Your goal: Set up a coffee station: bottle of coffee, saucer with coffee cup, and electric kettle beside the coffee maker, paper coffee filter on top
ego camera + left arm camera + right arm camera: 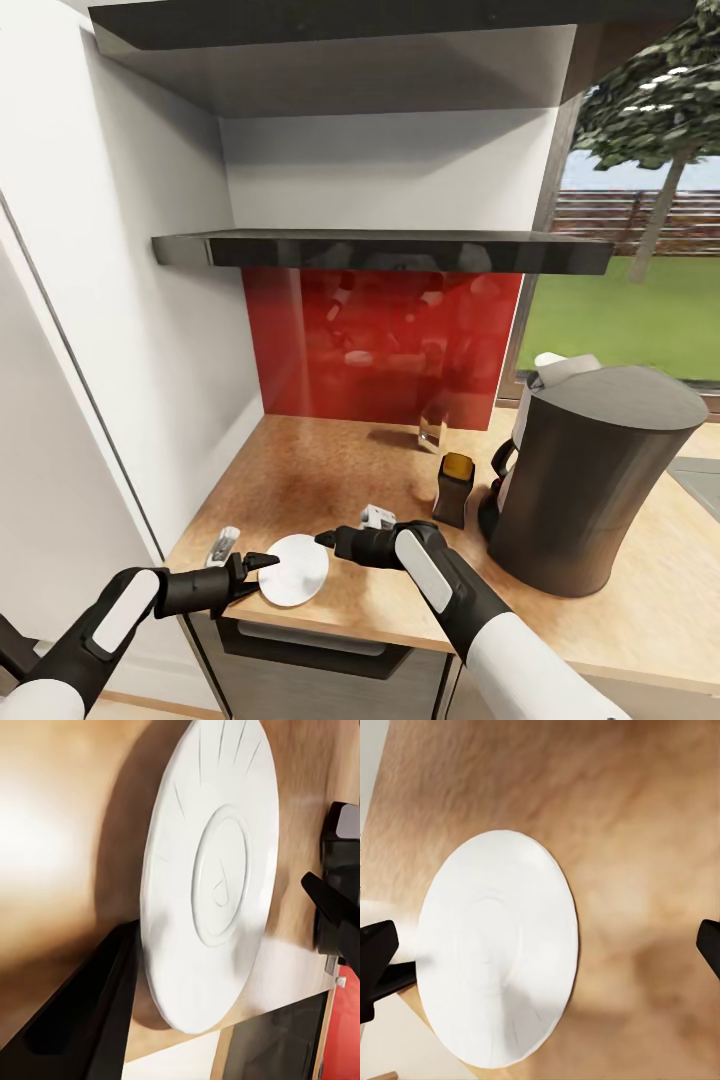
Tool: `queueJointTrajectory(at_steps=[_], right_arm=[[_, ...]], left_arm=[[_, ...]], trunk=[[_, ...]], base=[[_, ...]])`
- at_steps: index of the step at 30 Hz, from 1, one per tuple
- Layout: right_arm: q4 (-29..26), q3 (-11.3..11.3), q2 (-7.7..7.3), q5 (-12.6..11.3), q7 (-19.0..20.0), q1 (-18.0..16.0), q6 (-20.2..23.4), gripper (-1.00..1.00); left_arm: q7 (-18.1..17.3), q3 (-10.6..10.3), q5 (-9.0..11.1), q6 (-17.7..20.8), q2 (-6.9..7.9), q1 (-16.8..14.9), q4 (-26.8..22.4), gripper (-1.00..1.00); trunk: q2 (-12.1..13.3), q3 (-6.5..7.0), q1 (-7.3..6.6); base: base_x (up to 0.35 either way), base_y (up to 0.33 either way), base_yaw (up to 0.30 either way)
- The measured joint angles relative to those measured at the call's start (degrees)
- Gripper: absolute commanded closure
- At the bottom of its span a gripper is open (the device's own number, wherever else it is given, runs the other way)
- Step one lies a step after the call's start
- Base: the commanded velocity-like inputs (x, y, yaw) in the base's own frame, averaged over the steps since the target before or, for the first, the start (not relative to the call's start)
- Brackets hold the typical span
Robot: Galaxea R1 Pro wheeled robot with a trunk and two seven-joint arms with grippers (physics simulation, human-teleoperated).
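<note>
White saucer [293, 570] lies flat near the worktop [330, 470] edge, between both grippers: left [262, 563] at its nine o'clock, right [328, 540] at one, fingers apart.

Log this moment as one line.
saucer: flat on countertop near front edge | left end effector: at its left rim | right end effector: open above it | bottle of coffee: beside coffee maker

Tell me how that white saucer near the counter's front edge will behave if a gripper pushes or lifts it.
The saucer looks rigid, thin and flat, so it probably slides rather than tips or rolls. It lies close to the countertop front edge, so a push outward could drop it. Its low rim likely gives fingers little to pinch.
</note>
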Motion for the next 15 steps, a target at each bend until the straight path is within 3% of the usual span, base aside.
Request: queueJointTrajectory(at_steps=[6, 15], right_arm=[[0.04, 0.00, 0.00, 0.00, 0.00, 0.00, -0.02, -1.00], [0.17, -0.07, 0.00, 0.00, 0.00, 0.00, -0.01, -1.00]], left_arm=[[0.00, 0.00, -0.01, 0.01, -0.01, 0.00, 0.00, -1.00], [0.01, -0.10, 0.09, 0.05, -0.02, 0.01, 0.00, -1.00]], trunk=[[0.00, -0.01, 0.00], [0.00, -0.39, 0.00]], base=[[0.000, 0.000, 0.014], [0.000, 0.000, 0.103]])
